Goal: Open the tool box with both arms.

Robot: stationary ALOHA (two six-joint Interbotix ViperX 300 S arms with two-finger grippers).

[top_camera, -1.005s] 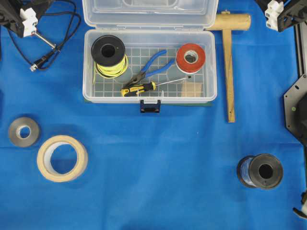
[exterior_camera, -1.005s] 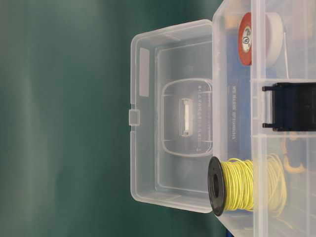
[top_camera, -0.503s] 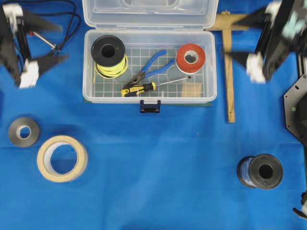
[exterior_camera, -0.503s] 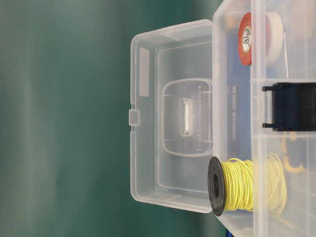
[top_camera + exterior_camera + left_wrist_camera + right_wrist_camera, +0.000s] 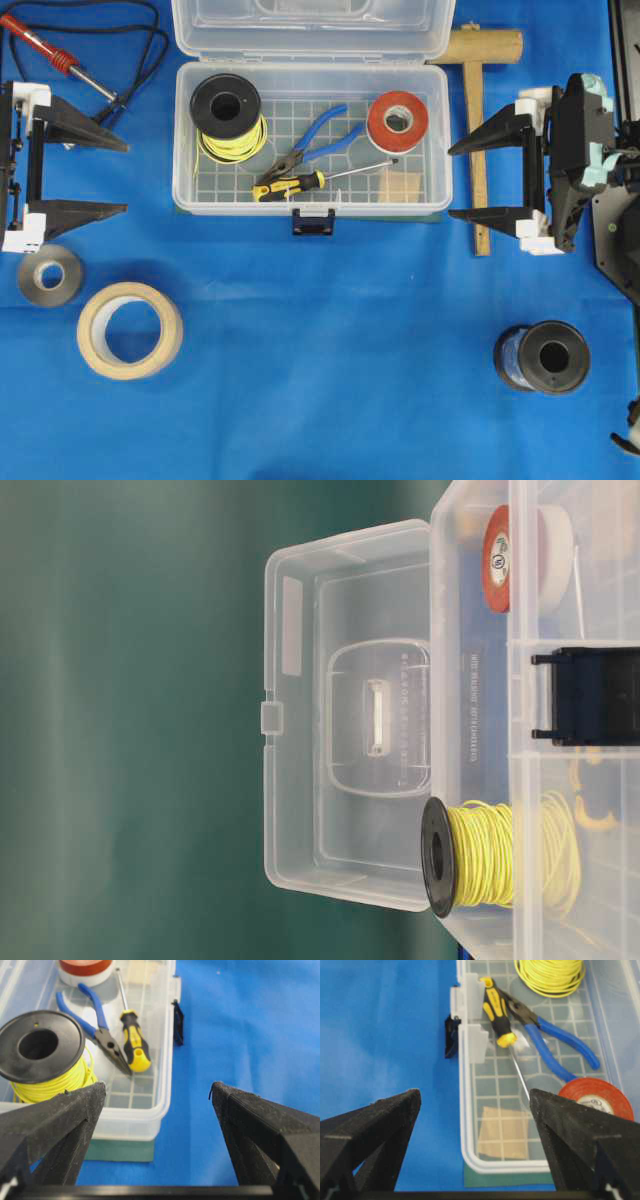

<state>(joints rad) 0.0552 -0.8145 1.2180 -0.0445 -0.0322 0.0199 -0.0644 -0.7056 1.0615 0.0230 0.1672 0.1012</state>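
1 tool box [image 5: 310, 120], lid up | inside – 2 spools, 1 pliers, 1 screwdriver | flanking box: left pincer [image 5: 120, 177], right pincer [image 5: 455, 181] – both spread, empty

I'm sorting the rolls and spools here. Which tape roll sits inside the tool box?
The red tape roll, at the right end of the open tool box. The grey roll and the beige masking tape roll lie outside on the blue cloth.

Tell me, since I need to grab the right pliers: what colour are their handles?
Blue. The pliers lie in the open tool box, clearest in the right wrist view.
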